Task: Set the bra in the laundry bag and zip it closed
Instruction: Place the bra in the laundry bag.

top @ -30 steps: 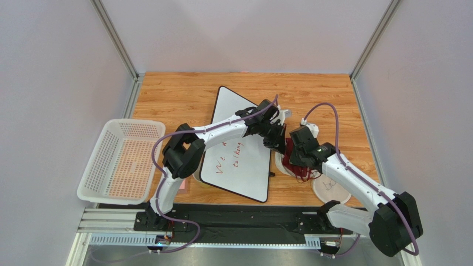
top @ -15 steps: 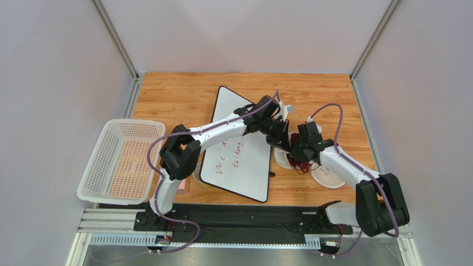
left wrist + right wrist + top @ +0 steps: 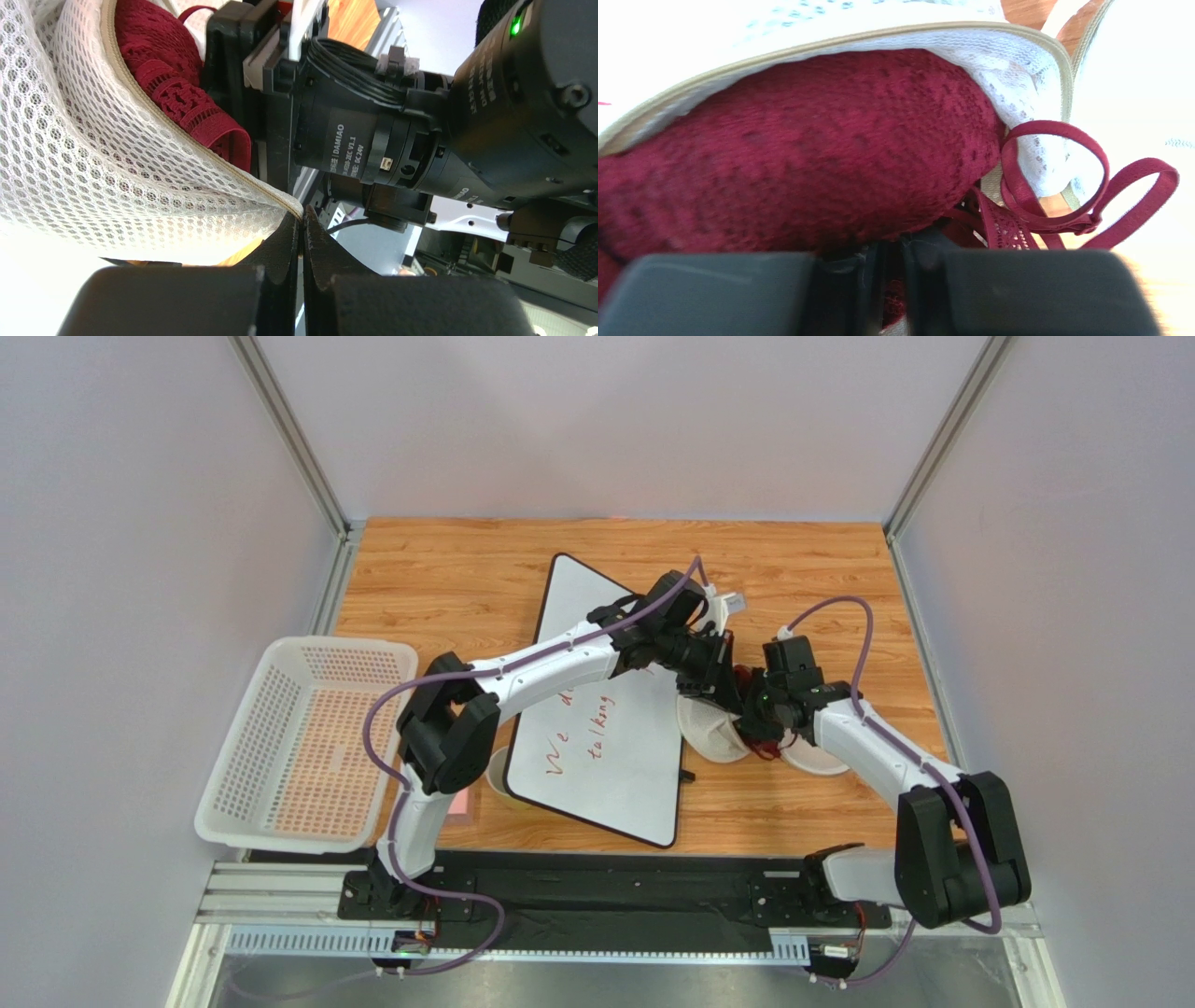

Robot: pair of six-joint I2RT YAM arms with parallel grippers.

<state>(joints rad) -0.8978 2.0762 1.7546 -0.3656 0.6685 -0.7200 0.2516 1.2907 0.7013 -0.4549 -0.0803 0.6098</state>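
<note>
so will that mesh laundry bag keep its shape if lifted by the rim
Probably not: the laundry bag sags where the left gripper pinches its rim. Likely light, being open mesh. Loose straps on the bra could snag.

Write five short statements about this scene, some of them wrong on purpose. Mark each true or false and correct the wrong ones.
1. The left claw is shut on the rim of the mesh bag. True.
2. The bag is zipped closed. False: its mouth is open, and the bra shows inside.
3. The bra's straps are tucked fully inside. False: the straps loop out past the rim.
4. The whiteboard has red writing on it. True.
5. The basket sits at the right side of the table. False: the basket sits at the left.
</note>
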